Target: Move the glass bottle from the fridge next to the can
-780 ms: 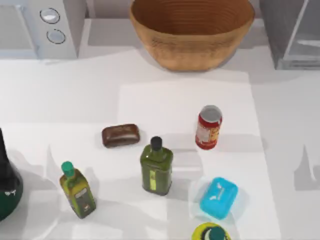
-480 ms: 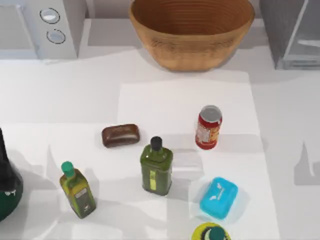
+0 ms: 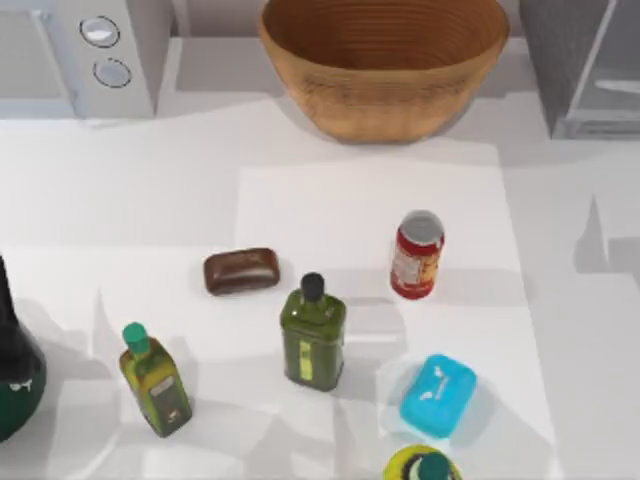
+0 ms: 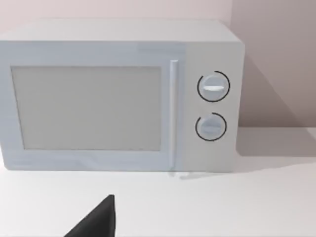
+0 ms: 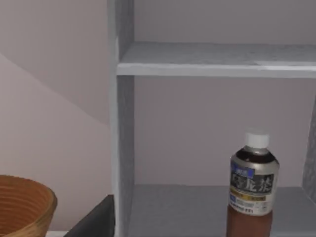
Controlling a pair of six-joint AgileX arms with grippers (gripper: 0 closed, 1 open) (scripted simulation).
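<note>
Scanning left to right: white boxy microwave with two round knobs (image 3: pixel 75 55) sits far left, and my left wrist camera faces it square on (image 4: pixel 118 94). A dark wedge shows low in that view, probably part of the left gripper; can't tell whether its fingers are wide or narrow. I judge the left arm parked.

Near left of the table: a dark green rounded vessel (image 3: pixel 15 375), a yellowish bottle with a green cap (image 3: pixel 155 380), a brown oblong block (image 3: pixel 241 271), then the olive-green bottle with a black cap (image 3: pixel 313 335). A woven tan basket (image 3: pixel 385 65) stands far centre.

The small red cylindrical can with a silver top (image 3: pixel 417 255) stands upright right of centre, with bare table on its right side. A blue rounded box (image 3: pixel 438 395) lies nearer.

Far right: the grey boxy fridge (image 3: pixel 585 65), open. My right wrist camera looks into it (image 5: pixel 123 123); the tall reddish-brown glass bottle with a white cap (image 5: pixel 252 190) stands upright on the lower shelf, untouched. Can't tell the right fingers' state either.

Progress as I judge it: barely begun, approach at most. Still left: reach in, grip the bottle, lift it out, set it beside the can.
</note>
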